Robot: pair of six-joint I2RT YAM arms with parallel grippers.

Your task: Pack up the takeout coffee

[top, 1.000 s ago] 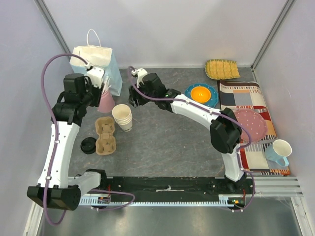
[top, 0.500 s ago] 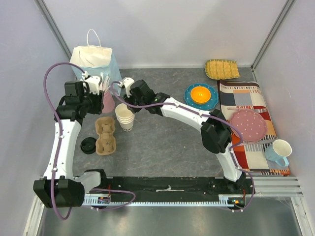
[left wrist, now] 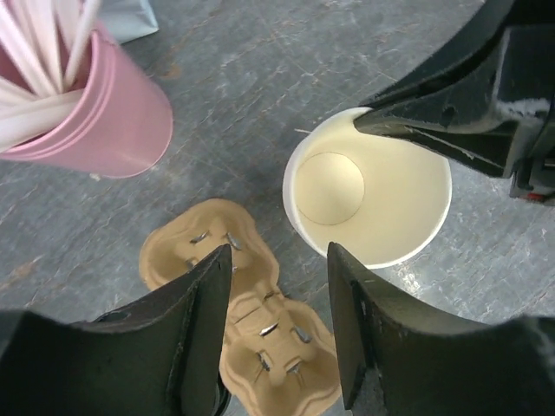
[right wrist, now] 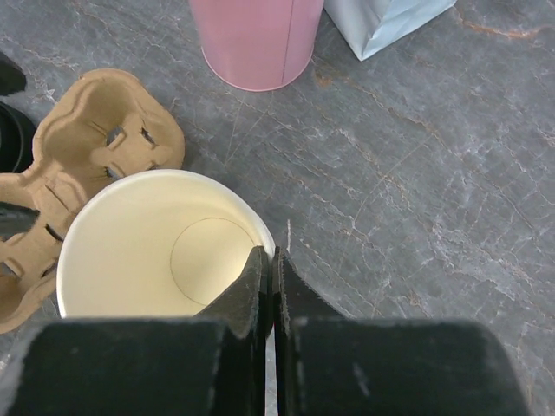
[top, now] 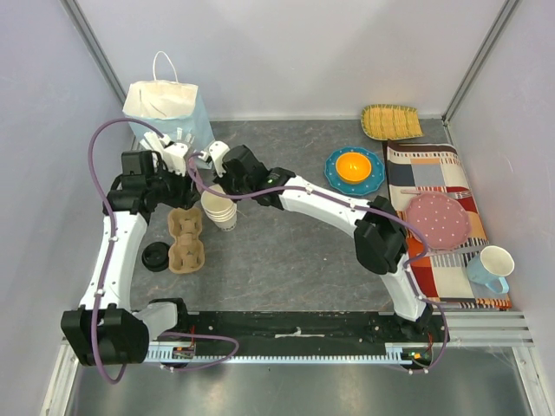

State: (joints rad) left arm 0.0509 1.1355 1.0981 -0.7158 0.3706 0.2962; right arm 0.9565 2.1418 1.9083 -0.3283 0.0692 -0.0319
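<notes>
No cup with a lid on it shows, so the takeout coffee as such is out of view. A stack of lidless cream paper cups (top: 221, 212) stands on the table. My right gripper (right wrist: 270, 256) is shut on the top cup's rim (right wrist: 156, 178), one finger inside and one outside. My left gripper (left wrist: 277, 260) hangs open above the brown cardboard cup carrier (left wrist: 260, 321), just left of the cups, with nothing between its fingers. A round black lid (top: 156, 256) lies left of the carrier.
A pink cup of white sticks (left wrist: 95, 121) stands behind the carrier, and a white paper bag (top: 165, 108) behind that. At the right are an orange bowl on a blue plate (top: 355, 166), a patterned cloth (top: 438, 217), a pink plate and a blue mug (top: 491, 267).
My right gripper moved left and down to the cup stack and shut on the top cup's rim. My left gripper swung right and down over the carrier and opened wider.
</notes>
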